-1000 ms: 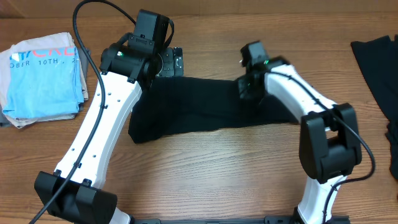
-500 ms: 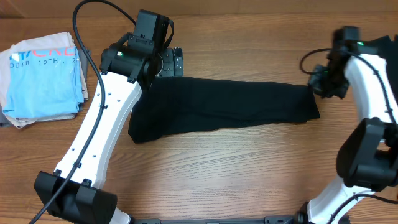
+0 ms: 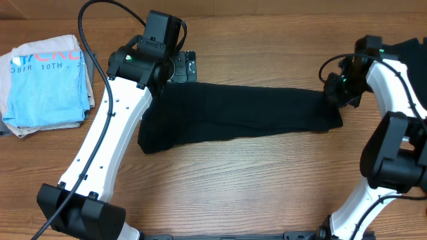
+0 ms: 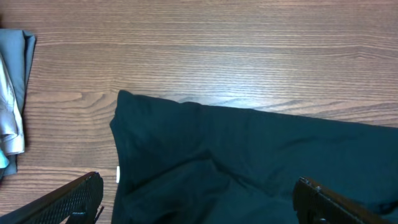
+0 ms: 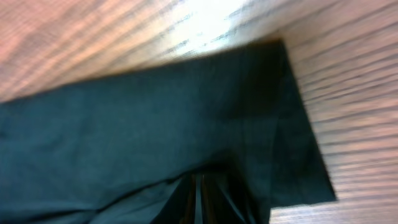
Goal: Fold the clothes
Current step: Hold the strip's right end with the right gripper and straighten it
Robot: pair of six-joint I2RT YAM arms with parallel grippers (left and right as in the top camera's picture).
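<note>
Overhead, the black T-shirt is stretched in a band across the middle of the worktop, between the left gripper and the right gripper. In the left wrist view, the jaws are spread over the cloth. In the blurred right wrist view, the cloth is below the shut jaws.

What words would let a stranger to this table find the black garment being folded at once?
On the wooden table, look at the middle. The black garment lies there stretched out as a long flat band, its right end at the right tool. The other black cloth lies at the far right edge, and the folded T-shirt on the left is light blue.
</note>
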